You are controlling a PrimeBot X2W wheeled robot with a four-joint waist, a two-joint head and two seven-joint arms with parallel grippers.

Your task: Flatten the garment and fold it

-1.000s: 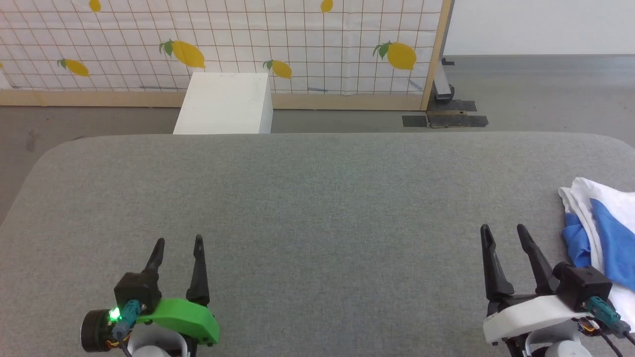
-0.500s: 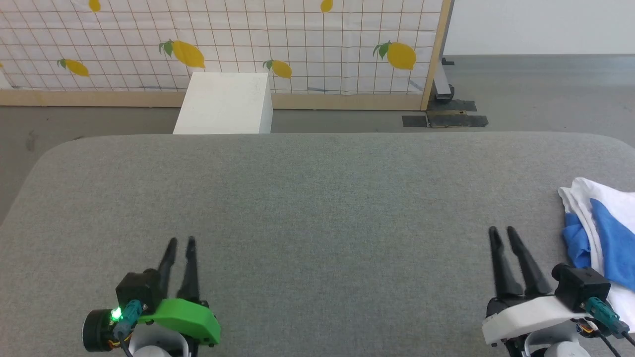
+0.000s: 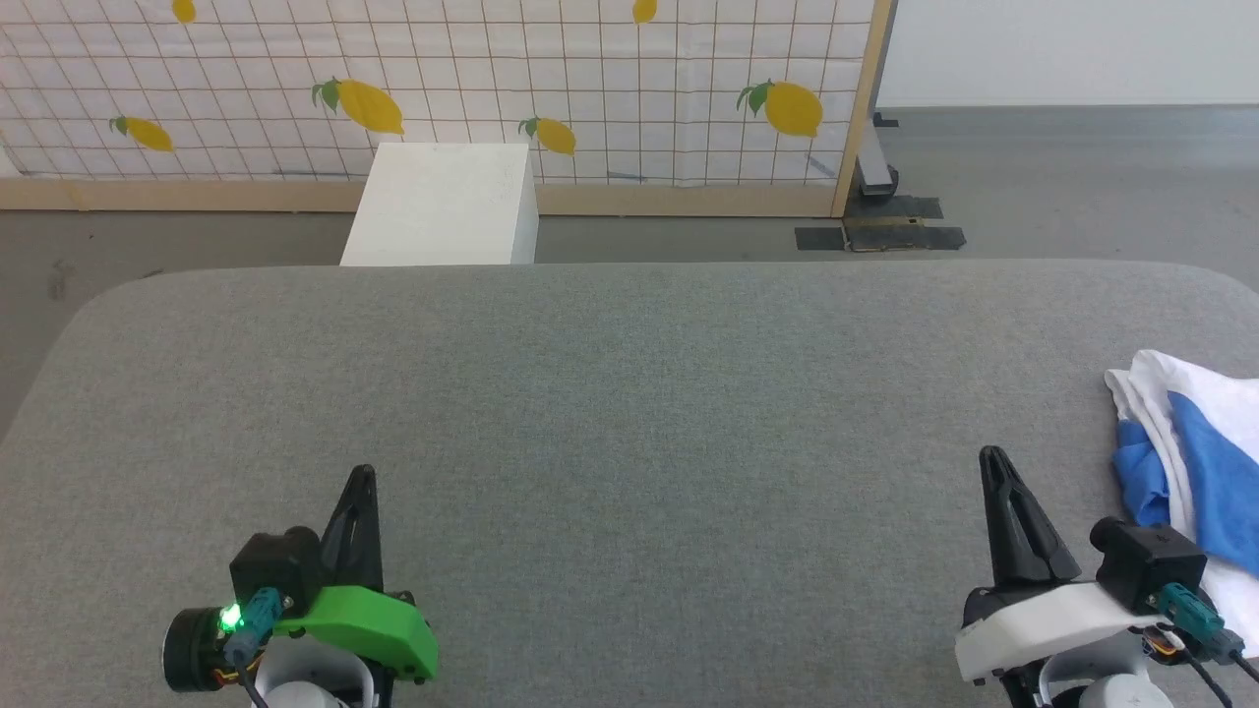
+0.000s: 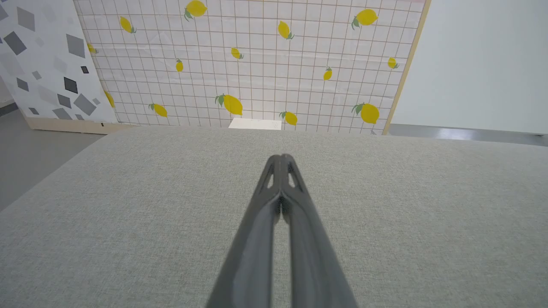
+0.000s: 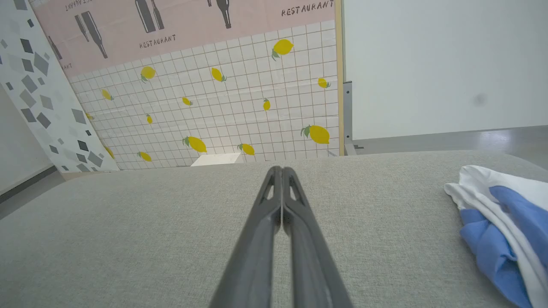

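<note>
The garment (image 3: 1195, 452), a white and royal-blue T-shirt, lies bunched at the right edge of the grey padded table (image 3: 629, 413); the right wrist view has the garment (image 5: 501, 218) at its right edge. My right gripper (image 3: 993, 457) is shut with nothing in it, a short way left of the garment and apart from it; its fingertips (image 5: 281, 170) meet over bare fabric. Near the table's front left, my left gripper (image 3: 362, 474) is also shut and holds nothing, fingertips (image 4: 280, 157) pressed together.
A white box (image 3: 443, 202) stands on the floor just beyond the table's far edge. Behind it runs a lemon-print screen (image 3: 443, 88) with a wooden frame. Grey floor lies to the right of the screen.
Both grippers have closed from open to fully shut, with nothing caught between the fingers. The arms and the garment have stayed where they were.
</note>
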